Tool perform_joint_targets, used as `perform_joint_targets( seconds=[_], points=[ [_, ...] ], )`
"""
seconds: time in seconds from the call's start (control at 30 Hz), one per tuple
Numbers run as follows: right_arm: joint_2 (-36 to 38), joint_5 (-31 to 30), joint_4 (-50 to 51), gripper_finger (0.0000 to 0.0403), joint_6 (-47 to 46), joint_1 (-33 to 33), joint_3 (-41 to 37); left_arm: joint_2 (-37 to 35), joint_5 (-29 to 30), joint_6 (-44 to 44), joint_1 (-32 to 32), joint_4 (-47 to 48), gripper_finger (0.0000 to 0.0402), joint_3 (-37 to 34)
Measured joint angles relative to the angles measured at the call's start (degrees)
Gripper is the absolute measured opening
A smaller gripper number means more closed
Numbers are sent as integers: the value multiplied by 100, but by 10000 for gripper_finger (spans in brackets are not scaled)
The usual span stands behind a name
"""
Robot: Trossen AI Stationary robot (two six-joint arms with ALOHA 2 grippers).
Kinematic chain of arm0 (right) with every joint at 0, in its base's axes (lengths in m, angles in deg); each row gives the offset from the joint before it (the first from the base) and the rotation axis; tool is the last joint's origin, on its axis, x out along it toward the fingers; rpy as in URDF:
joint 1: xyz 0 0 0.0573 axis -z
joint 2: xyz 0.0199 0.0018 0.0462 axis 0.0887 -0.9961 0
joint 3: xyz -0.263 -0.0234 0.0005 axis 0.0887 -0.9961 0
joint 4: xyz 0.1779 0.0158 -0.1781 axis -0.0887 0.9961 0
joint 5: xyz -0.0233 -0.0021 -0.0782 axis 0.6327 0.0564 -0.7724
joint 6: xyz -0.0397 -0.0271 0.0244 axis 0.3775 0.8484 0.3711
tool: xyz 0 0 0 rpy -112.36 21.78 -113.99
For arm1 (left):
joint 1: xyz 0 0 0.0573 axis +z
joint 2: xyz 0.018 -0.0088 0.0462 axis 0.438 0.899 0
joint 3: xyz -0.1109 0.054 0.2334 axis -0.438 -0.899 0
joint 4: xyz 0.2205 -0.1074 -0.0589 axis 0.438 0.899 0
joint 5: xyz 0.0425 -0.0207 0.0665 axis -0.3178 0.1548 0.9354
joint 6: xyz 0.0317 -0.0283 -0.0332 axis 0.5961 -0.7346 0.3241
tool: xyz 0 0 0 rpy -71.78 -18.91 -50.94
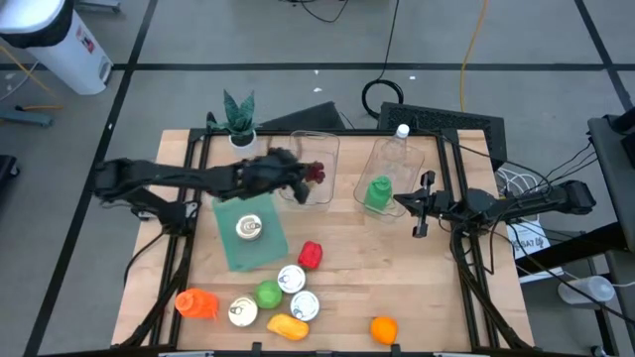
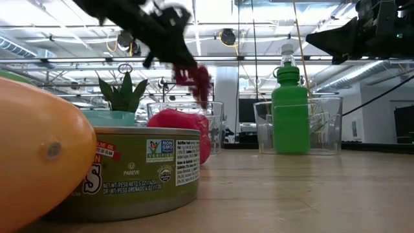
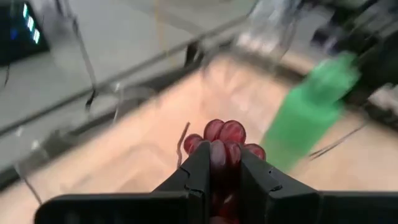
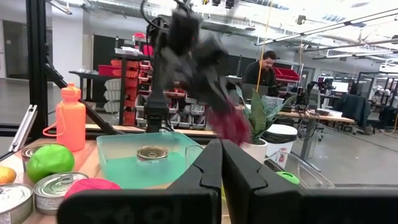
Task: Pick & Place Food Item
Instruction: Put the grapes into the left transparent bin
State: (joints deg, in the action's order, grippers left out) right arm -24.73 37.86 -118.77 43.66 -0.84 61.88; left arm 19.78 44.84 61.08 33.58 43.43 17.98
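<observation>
A dark red bunch of grapes point(image 1: 316, 176) hangs in the air over the left clear plastic container point(image 1: 319, 149), held by my left gripper point(image 1: 302, 178), which reaches in from the table's left. The low view shows the grapes point(image 2: 198, 79) above that container's rim point(image 2: 184, 105). My right gripper point(image 1: 421, 205) is shut and waits in the air beside the second clear container point(image 1: 409, 159), which holds an upright green bottle point(image 1: 378, 190). My left gripper is shut on the grape bunch, pinched between its two fingers point(image 3: 200, 165). Several grapes point(image 3: 225, 132) stick out past the fingertips. The fingers slant down from the table's left. The bunch is lifted clear and hangs below the fingertips point(image 2: 200, 83).
A teal tray point(image 1: 260, 253) with a can point(image 1: 248, 228) lies near the table's middle. Near the front edge lie a red item point(image 1: 310, 255), a green ball point(image 1: 268, 294), cans point(image 1: 292, 280), an orange bottle point(image 1: 196, 303), a yellow fruit point(image 1: 286, 325) and an orange point(image 1: 384, 329). A potted plant point(image 1: 239, 117) stands at the far edge.
</observation>
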Motion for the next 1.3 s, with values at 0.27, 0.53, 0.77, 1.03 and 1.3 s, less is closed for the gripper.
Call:
perform_joint_targets(
  seconds=[0.27,0.53,0.77,1.03,1.3],
  points=[
    [0,-1,6,0,79,0,0,1027,-771,-77,337,114,51,87],
    [0,-1,4,0,4,0,0,1351,-989,-169,362,186,51,86],
    [0,-1,23,0,0,0,0,1347,-987,-78,358,178,72,86],
    [0,-1,23,0,9,0,1,1347,-937,184,230,182,187,86],
    [0,-1,28,0,-70,0,0,1253,-777,271,189,223,318,84]
  ],
)
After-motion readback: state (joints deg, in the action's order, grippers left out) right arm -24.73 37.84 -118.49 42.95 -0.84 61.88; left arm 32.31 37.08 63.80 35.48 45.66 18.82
